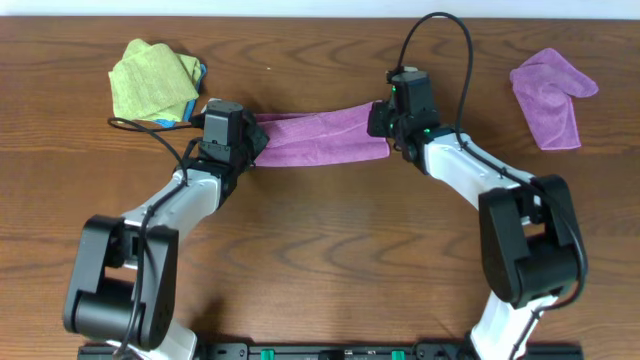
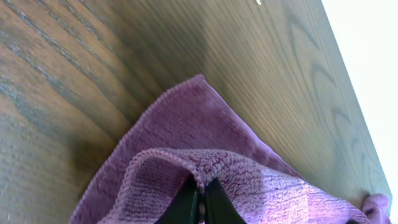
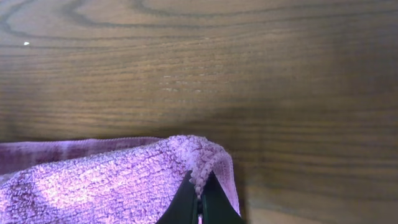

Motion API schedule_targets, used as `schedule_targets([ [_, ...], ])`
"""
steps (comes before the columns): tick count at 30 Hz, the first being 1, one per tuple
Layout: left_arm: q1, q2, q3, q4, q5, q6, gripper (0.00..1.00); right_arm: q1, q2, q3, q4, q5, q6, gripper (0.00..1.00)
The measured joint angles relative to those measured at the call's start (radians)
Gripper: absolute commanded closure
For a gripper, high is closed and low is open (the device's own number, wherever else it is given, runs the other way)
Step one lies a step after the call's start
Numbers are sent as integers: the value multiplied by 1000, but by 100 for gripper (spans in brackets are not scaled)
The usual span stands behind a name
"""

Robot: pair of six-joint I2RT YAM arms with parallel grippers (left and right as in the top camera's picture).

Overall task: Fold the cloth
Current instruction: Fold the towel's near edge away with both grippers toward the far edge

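Left tool [image 2: 202, 200]: fingers pressed together, pinching a raised fold at one end of the cloth [image 1: 320, 138]. Right tool [image 3: 199, 202]: fingers also pressed together, pinching a rolled corner at the cloth's other end. The purple cloth stretches between the two tools as a long doubled band lying on the wooden bench [image 1: 320, 250], puckered up where each tool grips it.

Beyond the left tool, on the side away from the right tool, a crumpled green cloth [image 1: 152, 78] lies near. A blue edge shows under it, too small to identify. Beyond the right tool, well apart, lies a spare purple cloth [image 1: 550, 95], loosely bunched.

From overhead, each tool's body hides its fingertips and the cloth's ends. In the wrist views only the fingertips show at the bottom edge, and the frame cuts off the cloth.
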State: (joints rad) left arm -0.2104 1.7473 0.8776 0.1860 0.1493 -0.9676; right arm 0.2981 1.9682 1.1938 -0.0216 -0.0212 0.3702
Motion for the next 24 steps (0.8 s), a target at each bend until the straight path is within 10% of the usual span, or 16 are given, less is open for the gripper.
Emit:
schedule_targets([
  [13, 14, 137, 104, 41, 0, 7, 93, 0, 27, 16, 0, 40, -32, 93],
  [16, 14, 140, 106, 43, -5, 21, 70, 0, 27, 17, 0, 47, -47, 71],
  [24, 20, 142, 114, 42, -16, 42, 23, 5, 26, 19, -28, 55, -50, 58],
])
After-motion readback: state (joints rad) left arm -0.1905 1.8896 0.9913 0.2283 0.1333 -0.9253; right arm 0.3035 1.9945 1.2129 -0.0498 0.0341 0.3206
